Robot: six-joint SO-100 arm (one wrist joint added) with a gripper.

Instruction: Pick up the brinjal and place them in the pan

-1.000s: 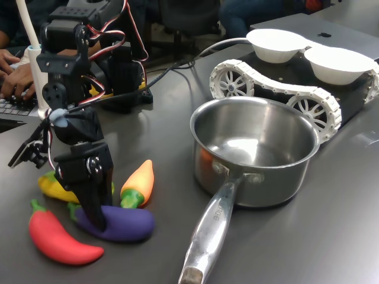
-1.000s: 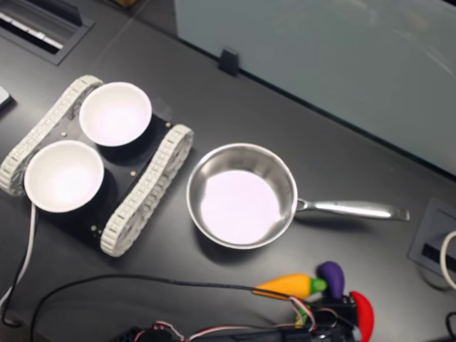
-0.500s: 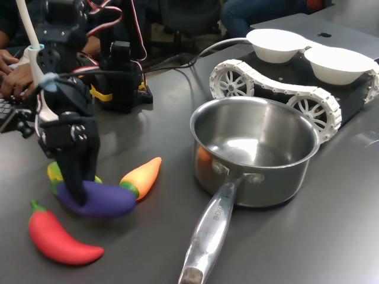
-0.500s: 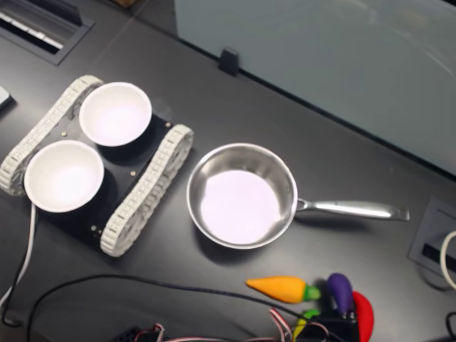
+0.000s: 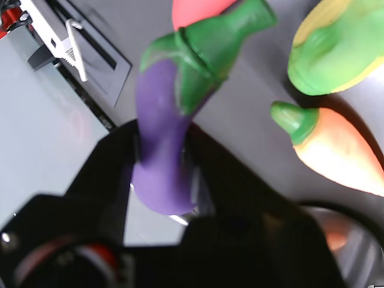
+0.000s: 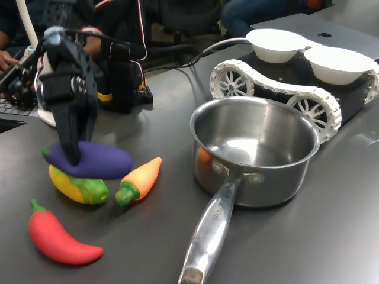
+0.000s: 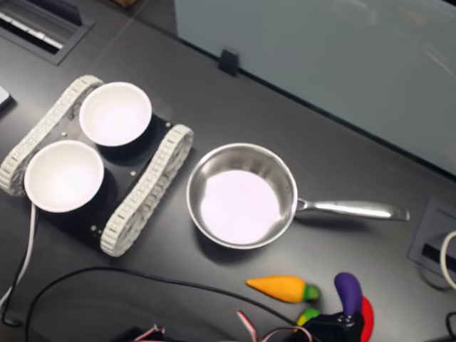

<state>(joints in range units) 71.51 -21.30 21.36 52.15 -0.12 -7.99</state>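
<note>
Now fingers grip brinjal — aloft.

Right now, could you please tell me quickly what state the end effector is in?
End effector: closed on the brinjal near its stem end, holding it lifted above the table.

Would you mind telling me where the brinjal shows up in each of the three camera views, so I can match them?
Wrist view: the brinjal fills the centre, clamped in the gripper.
First exterior view: the brinjal hangs at the left, lifted above the yellow-green vegetable.
Second exterior view: the brinjal sits at the bottom right.
Shared landmark: the orange pepper lies beside it in all three.
</note>
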